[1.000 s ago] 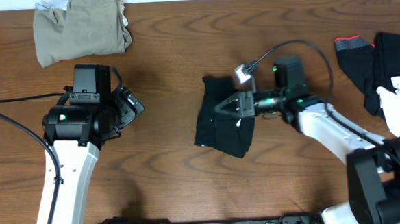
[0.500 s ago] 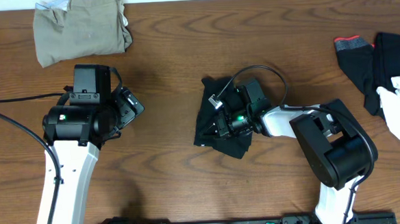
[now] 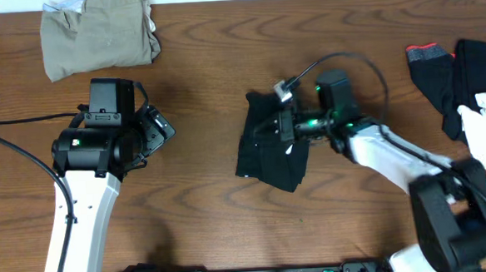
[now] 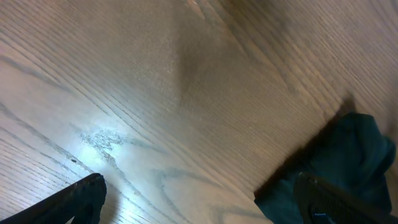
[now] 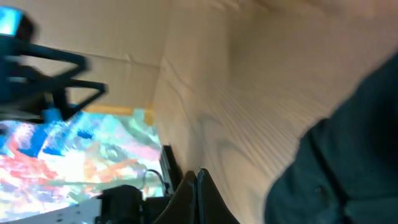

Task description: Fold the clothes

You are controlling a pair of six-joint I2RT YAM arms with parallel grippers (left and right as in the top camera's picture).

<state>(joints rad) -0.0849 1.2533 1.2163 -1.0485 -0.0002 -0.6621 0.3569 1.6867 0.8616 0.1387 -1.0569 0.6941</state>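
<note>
Currently | done: khaki garment (image 3: 100, 35), far-left corner of surface (image 3: 214, 229), looks folded | left for you: black garment (image 3: 265, 156) at centre, right-edge pile (image 3: 473, 70) | left end effector (image 3: 155, 129) apart | right end effector (image 3: 286, 129) together, grip unconfirmed.

The overhead view looks straight down on the whole brown wood-grain worktop (image 3: 198, 80), with both arms in frame. The left wrist view looks steeply down from well above bare wood past the left fingers (image 4: 81, 198), catching the crumpled black fabric garment (image 4: 348, 155) that lies mid-worktop. The right wrist view, rolled sideways and blurred, sits nearest and shares that garment.
</note>
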